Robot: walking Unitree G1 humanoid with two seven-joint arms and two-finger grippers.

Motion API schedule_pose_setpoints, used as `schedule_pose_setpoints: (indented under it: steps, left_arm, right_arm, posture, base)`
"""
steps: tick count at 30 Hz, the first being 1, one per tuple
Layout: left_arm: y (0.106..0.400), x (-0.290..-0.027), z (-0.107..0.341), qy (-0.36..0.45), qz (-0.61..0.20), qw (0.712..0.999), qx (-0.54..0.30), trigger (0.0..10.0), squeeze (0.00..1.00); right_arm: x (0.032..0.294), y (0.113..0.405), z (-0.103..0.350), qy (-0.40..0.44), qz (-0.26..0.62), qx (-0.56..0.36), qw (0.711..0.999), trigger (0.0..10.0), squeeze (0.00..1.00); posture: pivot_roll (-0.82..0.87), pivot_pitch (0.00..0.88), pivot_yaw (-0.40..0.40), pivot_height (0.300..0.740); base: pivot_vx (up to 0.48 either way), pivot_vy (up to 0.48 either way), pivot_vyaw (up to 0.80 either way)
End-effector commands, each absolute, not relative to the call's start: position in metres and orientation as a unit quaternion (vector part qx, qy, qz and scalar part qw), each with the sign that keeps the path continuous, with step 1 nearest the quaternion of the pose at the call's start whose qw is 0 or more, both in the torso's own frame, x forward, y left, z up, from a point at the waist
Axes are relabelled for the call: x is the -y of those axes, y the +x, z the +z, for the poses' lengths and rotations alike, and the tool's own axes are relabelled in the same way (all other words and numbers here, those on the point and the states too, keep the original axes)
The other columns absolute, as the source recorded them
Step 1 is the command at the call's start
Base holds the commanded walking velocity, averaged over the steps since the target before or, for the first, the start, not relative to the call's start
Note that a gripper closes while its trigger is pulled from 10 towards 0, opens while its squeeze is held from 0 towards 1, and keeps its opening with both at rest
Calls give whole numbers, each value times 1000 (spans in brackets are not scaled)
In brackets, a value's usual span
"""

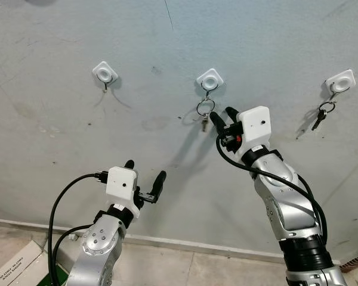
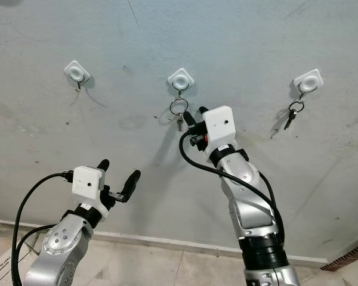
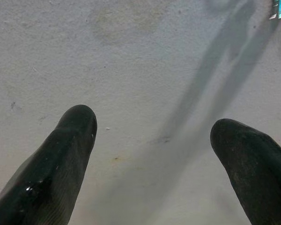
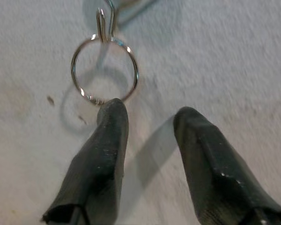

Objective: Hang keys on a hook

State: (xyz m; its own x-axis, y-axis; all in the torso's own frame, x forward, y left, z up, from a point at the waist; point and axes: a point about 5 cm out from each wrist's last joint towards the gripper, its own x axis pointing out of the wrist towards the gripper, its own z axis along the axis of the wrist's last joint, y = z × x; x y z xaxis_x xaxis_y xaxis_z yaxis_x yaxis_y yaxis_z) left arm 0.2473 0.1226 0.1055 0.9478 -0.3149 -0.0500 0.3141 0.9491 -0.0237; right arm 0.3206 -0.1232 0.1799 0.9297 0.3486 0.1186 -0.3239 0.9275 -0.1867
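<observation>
The right gripper [image 1: 223, 118] has its fingers [image 4: 105, 140] spread and grasping nothing, tips just below the key ring [image 4: 104, 70], which hangs on the middle hook [image 1: 209, 79] of the wall [image 1: 167, 53]. Lower left, the left gripper [image 1: 145, 174] points at bare wall, fingers released. Another set of keys [image 1: 321, 114] hangs on the right hook [image 1: 340, 82]; the left hook [image 1: 104, 73] is bare.

Grey wall [image 1: 167, 71] carries three hooks [image 1: 209, 79] (two holding keys [image 1: 320, 117]).
</observation>
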Motion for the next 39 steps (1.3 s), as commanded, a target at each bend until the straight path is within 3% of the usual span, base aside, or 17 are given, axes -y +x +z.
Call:
schedule_pose_setpoints:
  steps: [1, 28, 29, 30, 31, 39]
  left_arm:
    - [248, -124, 106, -2, -162, 986, -25, 10000, 0]
    - [254, -131, 104, 31, -104, 994, -27, 10000, 0]
    - [254, -130, 104, 29, -103, 994, -28, 10000, 0]
    - [254, -130, 103, 29, -103, 994, -30, 10000, 0]
    - [255, -129, 102, 27, -102, 994, -34, 10000, 0]
    - [253, -127, 100, 1, -109, 993, -55, 10000, 0]
  right_arm:
    - [122, 317, 184, -89, 175, 91, 976, 10000, 1000]
    - [144, 263, 127, -54, 121, -6, 991, 10000, 1000]
    - [145, 262, 125, -52, 120, -12, 991, 10000, 804]
    - [145, 261, 125, -55, 118, -15, 991, 10000, 263]
    - [146, 260, 124, -56, 116, -18, 992, 10000, 0]
    - [150, 254, 124, -47, 107, -31, 993, 10000, 0]
  posture:
    - [9, 0, 62, 740]
    - [-5, 0, 72, 740]
    - [-11, 0, 73, 740]
    - [-11, 0, 73, 740]
    - [-15, 0, 73, 740]
    - [-27, 0, 71, 740]
  base:
    - [0, 0, 0]
    - [0, 0, 0]
    - [0, 0, 0]
    - [0, 0, 0]
    - [0, 0, 0]
    - [0, 0, 0]
